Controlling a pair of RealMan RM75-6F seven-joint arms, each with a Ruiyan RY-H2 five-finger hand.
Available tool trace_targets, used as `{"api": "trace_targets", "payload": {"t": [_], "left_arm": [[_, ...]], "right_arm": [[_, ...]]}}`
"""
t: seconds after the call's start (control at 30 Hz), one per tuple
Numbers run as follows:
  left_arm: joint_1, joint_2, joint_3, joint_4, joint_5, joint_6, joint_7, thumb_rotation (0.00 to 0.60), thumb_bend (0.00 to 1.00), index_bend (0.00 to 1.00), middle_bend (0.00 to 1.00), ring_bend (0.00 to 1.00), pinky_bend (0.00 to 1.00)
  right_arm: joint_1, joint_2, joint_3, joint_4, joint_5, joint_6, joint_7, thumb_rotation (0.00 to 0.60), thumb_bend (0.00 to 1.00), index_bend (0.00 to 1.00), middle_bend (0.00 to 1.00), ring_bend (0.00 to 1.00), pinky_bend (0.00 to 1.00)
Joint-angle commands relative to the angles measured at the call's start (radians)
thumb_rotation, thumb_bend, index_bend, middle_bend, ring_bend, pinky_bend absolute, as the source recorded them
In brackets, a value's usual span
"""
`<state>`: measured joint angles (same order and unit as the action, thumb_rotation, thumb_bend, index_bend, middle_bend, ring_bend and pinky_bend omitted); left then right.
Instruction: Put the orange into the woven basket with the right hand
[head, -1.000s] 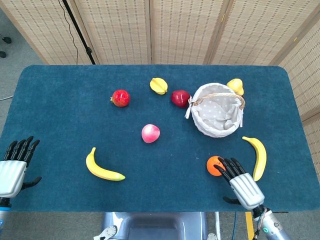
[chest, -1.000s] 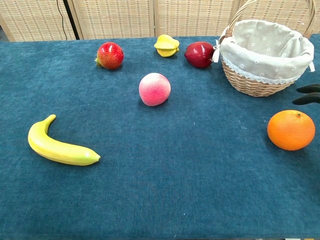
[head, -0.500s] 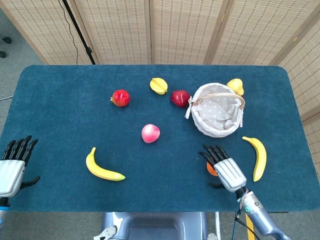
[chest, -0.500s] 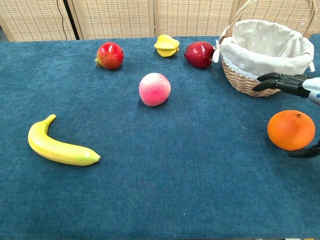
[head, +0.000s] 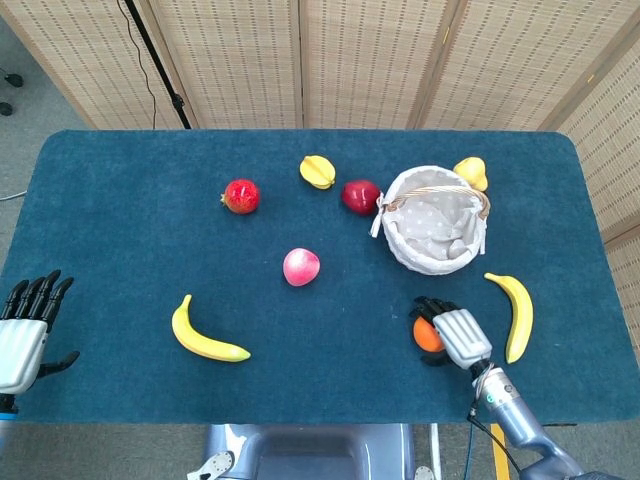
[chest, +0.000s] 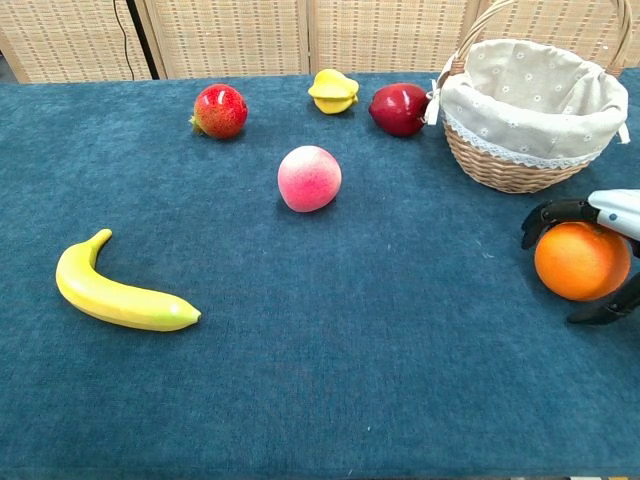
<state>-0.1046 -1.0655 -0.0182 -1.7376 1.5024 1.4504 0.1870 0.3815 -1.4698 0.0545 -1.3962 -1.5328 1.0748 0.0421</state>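
Observation:
The orange (head: 427, 338) (chest: 578, 263) lies on the blue table near the front right, a short way in front of the woven basket (head: 399, 250) (chest: 500, 170). The basket has a pale spotted cloth lining and a handle. My right hand (head: 456, 335) (chest: 612, 212) lies over the orange, fingers curled down its far side and the thumb against its near side, gripping it on the table. My left hand (head: 25, 335) hovers at the table's front left corner, fingers spread and holding nothing; the chest view does not show it.
One banana (head: 514, 312) lies just right of my right hand, another banana (head: 203, 333) (chest: 118, 292) at the front left. A peach (head: 300, 266), a pomegranate (head: 241, 196), a red apple (head: 360, 196) and two yellow fruits (head: 317, 171) (head: 471, 172) sit mid-table and around the basket.
My right hand moved left over the orange, came down on it and curled its fingers around it. The orange and the left hand stayed in place.

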Motion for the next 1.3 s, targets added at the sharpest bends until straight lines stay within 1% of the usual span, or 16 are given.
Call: {"api": "trace_targets", "payload": {"t": [0.03, 0.13, 0.23, 0.33, 0.5, 0.67, 0.73, 0.77, 0.9, 0.97, 1.07, 1.3], "left_arm": [[-0.001, 0.000, -0.001, 0.001, -0.002, -0.001, -0.001, 0.600, 0.07, 0.00, 0.00, 0.00, 0.00], [-0.001, -0.001, -0.001, 0.001, -0.004, -0.003, 0.000, 0.600, 0.07, 0.00, 0.00, 0.00, 0.00], [-0.001, -0.001, -0.001, 0.001, -0.004, -0.002, -0.001, 0.600, 0.07, 0.00, 0.00, 0.00, 0.00], [0.000, 0.000, -0.002, 0.002, -0.006, -0.001, -0.003, 0.600, 0.07, 0.00, 0.00, 0.00, 0.00], [-0.004, -0.002, -0.003, 0.007, -0.013, -0.010, -0.006, 0.600, 0.07, 0.00, 0.00, 0.00, 0.00], [-0.007, -0.006, -0.004, 0.011, -0.017, -0.016, -0.003, 0.600, 0.07, 0.00, 0.00, 0.00, 0.00], [-0.007, -0.006, -0.003, 0.010, -0.016, -0.014, -0.003, 0.600, 0.07, 0.00, 0.00, 0.00, 0.00], [-0.006, -0.006, -0.004, 0.010, -0.016, -0.013, -0.003, 0.600, 0.07, 0.00, 0.00, 0.00, 0.00], [-0.007, -0.007, -0.004, 0.012, -0.018, -0.015, -0.005, 0.600, 0.07, 0.00, 0.00, 0.00, 0.00], [-0.008, -0.007, -0.004, 0.013, -0.021, -0.019, -0.005, 0.600, 0.07, 0.00, 0.00, 0.00, 0.00], [-0.010, -0.009, -0.004, 0.016, -0.026, -0.025, -0.005, 0.600, 0.07, 0.00, 0.00, 0.00, 0.00], [-0.013, -0.010, -0.007, 0.019, -0.034, -0.030, -0.009, 0.600, 0.07, 0.00, 0.00, 0.00, 0.00]], "right_arm": [[-0.002, -0.018, -0.004, 0.031, -0.029, 0.049, 0.037, 0.600, 0.35, 0.64, 0.55, 0.63, 0.68], [-0.012, -0.027, -0.003, 0.037, -0.052, 0.103, 0.042, 0.600, 0.39, 0.70, 0.61, 0.67, 0.71], [-0.018, -0.017, -0.001, 0.016, -0.051, 0.127, 0.028, 0.600, 0.39, 0.70, 0.61, 0.68, 0.72], [-0.022, 0.016, 0.003, -0.038, -0.048, 0.142, -0.010, 0.600, 0.39, 0.70, 0.61, 0.68, 0.72], [-0.031, 0.087, 0.009, -0.163, -0.055, 0.175, -0.104, 0.600, 0.39, 0.69, 0.61, 0.68, 0.72], [-0.034, 0.137, 0.024, -0.259, -0.087, 0.226, -0.164, 0.600, 0.39, 0.69, 0.61, 0.68, 0.72], [-0.037, 0.137, 0.038, -0.269, -0.111, 0.268, -0.169, 0.600, 0.39, 0.69, 0.61, 0.68, 0.72], [-0.040, 0.129, 0.047, -0.264, -0.129, 0.300, -0.166, 0.600, 0.39, 0.69, 0.61, 0.68, 0.72], [-0.039, 0.106, 0.071, -0.236, -0.160, 0.365, -0.139, 0.600, 0.39, 0.69, 0.61, 0.68, 0.72], [-0.028, 0.104, 0.085, -0.236, -0.158, 0.364, -0.127, 0.600, 0.39, 0.70, 0.61, 0.68, 0.72], [0.004, 0.107, 0.113, -0.248, -0.137, 0.331, -0.126, 0.600, 0.39, 0.70, 0.61, 0.68, 0.72], [0.093, 0.094, 0.174, -0.256, -0.052, 0.207, -0.129, 0.600, 0.39, 0.70, 0.61, 0.68, 0.72]]}}
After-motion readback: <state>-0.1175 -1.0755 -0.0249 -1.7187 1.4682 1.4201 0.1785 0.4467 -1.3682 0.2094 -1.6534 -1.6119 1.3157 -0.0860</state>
